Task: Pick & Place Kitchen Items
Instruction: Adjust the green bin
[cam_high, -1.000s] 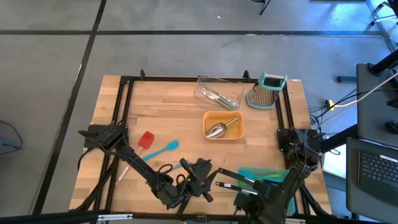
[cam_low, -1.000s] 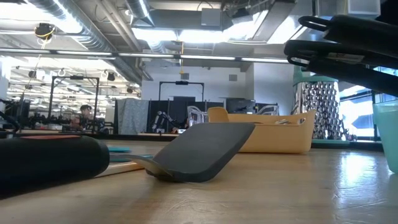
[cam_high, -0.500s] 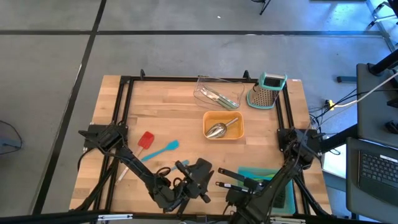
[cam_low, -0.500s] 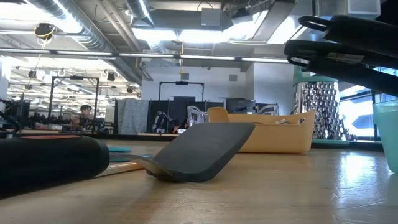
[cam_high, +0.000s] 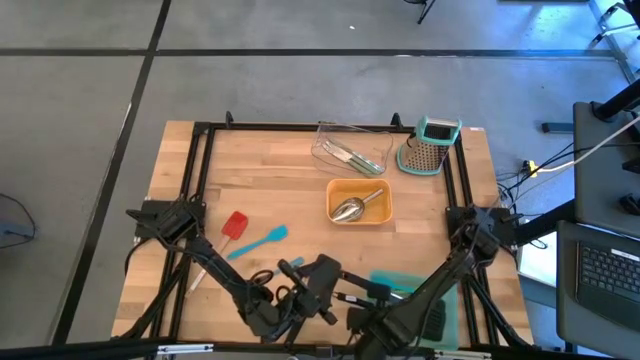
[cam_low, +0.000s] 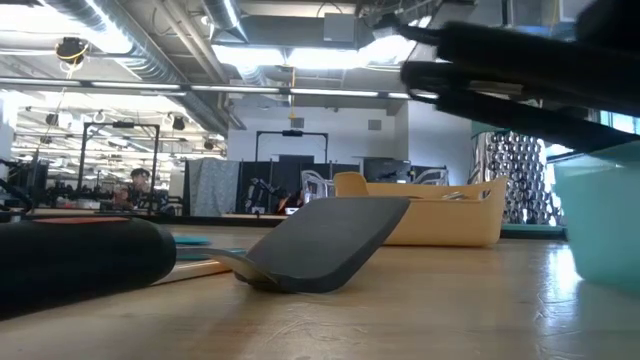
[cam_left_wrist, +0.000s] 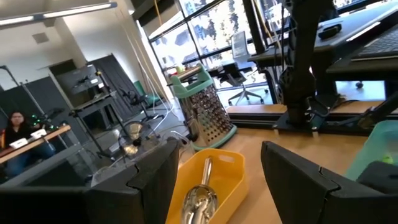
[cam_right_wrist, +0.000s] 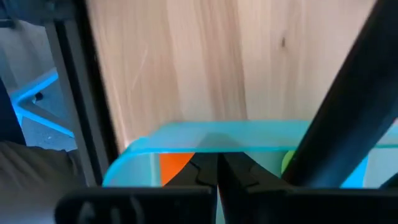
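Note:
The teal tray (cam_high: 385, 282) lies on the table near the front right, with orange (cam_right_wrist: 176, 165) and green tools inside. A long black utensil (cam_low: 500, 75) sticks out over its left rim. My right gripper (cam_right_wrist: 217, 168), shut and pointing down, stands inside the tray at its left end wall; in the high view the hand (cam_high: 372, 318) covers it. My left gripper (cam_left_wrist: 217, 162) is open with nothing between its fingers, held level near the front centre (cam_high: 318, 272) and facing the orange tray (cam_high: 358, 203), which holds a steel scoop (cam_high: 348, 209). My right gripper has its shut fingertips (cam_right_wrist: 208, 163) at the inner side of the teal tray's left end wall (cam_right_wrist: 249, 135), just under the rim and near the tray's near-left corner. The fingers come from above, pointing down. The tray sits flat on the table.
A red spatula (cam_high: 234, 225) and a teal spatula (cam_high: 262, 240) lie left of centre. A black spatula head (cam_low: 320, 245) rests on the table before the low camera. At the back stand a clear tray (cam_high: 350, 150) with utensils and a steel grater (cam_high: 430, 148).
My right gripper has gone toward the table's left edge and a little down, rolling at the wrist. The teal tray has slid along the table toward the left with it, and the black utensil over its rim has shifted left too.

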